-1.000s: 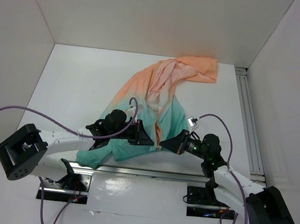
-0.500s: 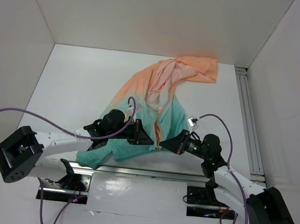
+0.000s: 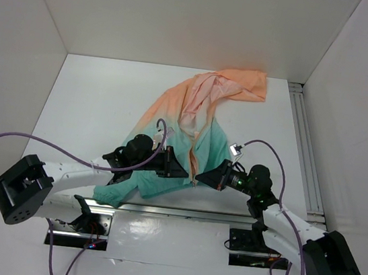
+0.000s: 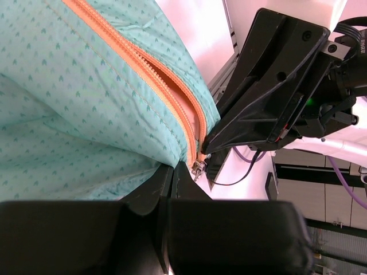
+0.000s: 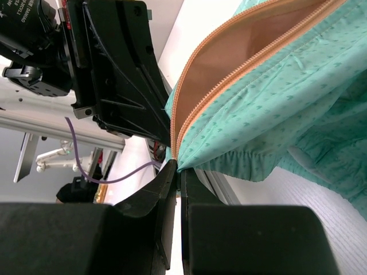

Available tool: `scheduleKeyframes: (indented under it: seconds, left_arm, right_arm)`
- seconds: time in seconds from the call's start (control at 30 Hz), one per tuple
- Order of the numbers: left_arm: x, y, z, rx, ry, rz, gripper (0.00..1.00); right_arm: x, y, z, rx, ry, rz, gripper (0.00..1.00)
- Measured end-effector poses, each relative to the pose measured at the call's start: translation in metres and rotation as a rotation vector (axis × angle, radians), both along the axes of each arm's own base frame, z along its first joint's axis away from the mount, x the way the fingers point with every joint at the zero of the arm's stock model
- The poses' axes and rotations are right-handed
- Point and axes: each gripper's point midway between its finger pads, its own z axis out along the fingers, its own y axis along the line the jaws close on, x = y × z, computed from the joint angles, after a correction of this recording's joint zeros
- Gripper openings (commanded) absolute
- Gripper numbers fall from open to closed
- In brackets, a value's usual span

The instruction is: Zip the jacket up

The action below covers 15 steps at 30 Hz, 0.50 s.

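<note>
The jacket (image 3: 202,106) lies on the table, peach at the far right and teal near the arms. Its orange front zipper (image 3: 193,159) is open at the bottom, showing peach lining (image 5: 229,51). My left gripper (image 3: 178,171) is shut on the teal hem (image 4: 86,103) just left of the zipper's lower end, where a small metal slider (image 4: 199,166) hangs. My right gripper (image 3: 200,177) is shut on the hem (image 5: 287,97) of the other panel, right at the zipper teeth (image 5: 195,97). The two grippers face each other, almost touching.
A metal rail (image 3: 305,147) runs along the table's right side and another (image 3: 181,212) along the near edge under the hem. White walls enclose the back and sides. Purple cables (image 3: 7,138) loop off both arms.
The left arm's rear links and cable shifted slightly toward the near-left. Both grippers and the jacket hem stay where they were.
</note>
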Motion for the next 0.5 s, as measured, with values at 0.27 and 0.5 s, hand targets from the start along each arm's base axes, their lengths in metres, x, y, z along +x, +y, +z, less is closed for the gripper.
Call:
scheduleKeyframes:
  seconds: [0.27,0.5]
  left_arm:
    - [0.0004,-0.0007,0.0010,-0.005,-0.004,-0.001,0.00]
    - [0.0009,-0.0012,0.0011,-0.007,-0.005,-0.001,0.00]
  right_arm:
    - [0.0005,0.0004,-0.0014,-0.002,0.004,0.001,0.00]
    - [0.0012,0.0009,-0.0015,0.000,0.002,0.002,0.00]
